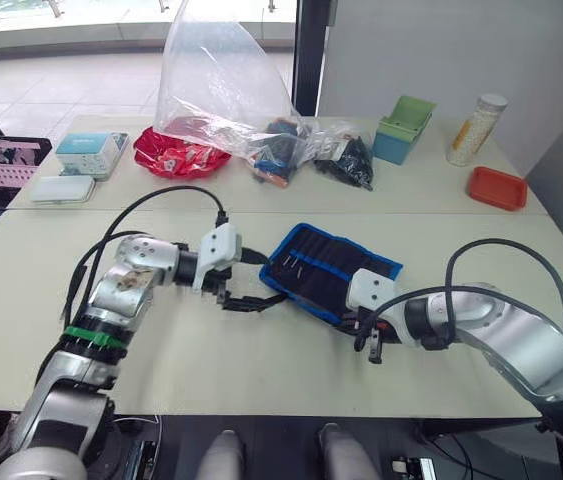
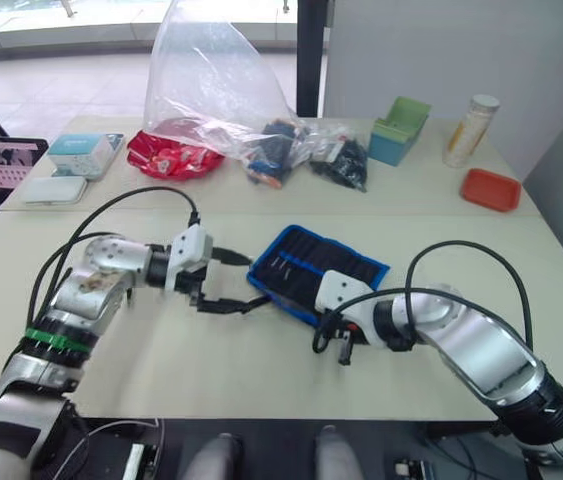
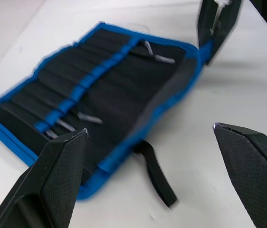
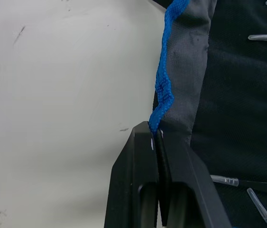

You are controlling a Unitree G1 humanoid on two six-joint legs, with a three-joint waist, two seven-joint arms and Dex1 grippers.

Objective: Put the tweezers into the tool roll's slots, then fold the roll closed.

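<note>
The tool roll [image 1: 329,268] lies open and flat mid-table, dark fabric with bright blue edging. Its short black strap [image 3: 154,173] trails off the end nearest my left gripper. Tweezers [image 3: 88,118] sit in the slots [image 3: 71,92], their pale tips poking out; more tweezers [image 4: 265,38] show in the right wrist view. My left gripper [image 1: 244,299] hovers open at the roll's left end, just off the fabric by the strap. At the near right corner, my right gripper [image 1: 368,338] is shut on the blue edging [image 4: 163,90], lifting that edge slightly.
Along the back of the table stand a big clear plastic bag [image 1: 216,85], a red packet [image 1: 176,155], a black bag of small parts [image 1: 346,160], a green box [image 1: 403,128], a bottle [image 1: 476,128] and a red tray [image 1: 497,187]. A screen [image 1: 1,168] stands at the far left.
</note>
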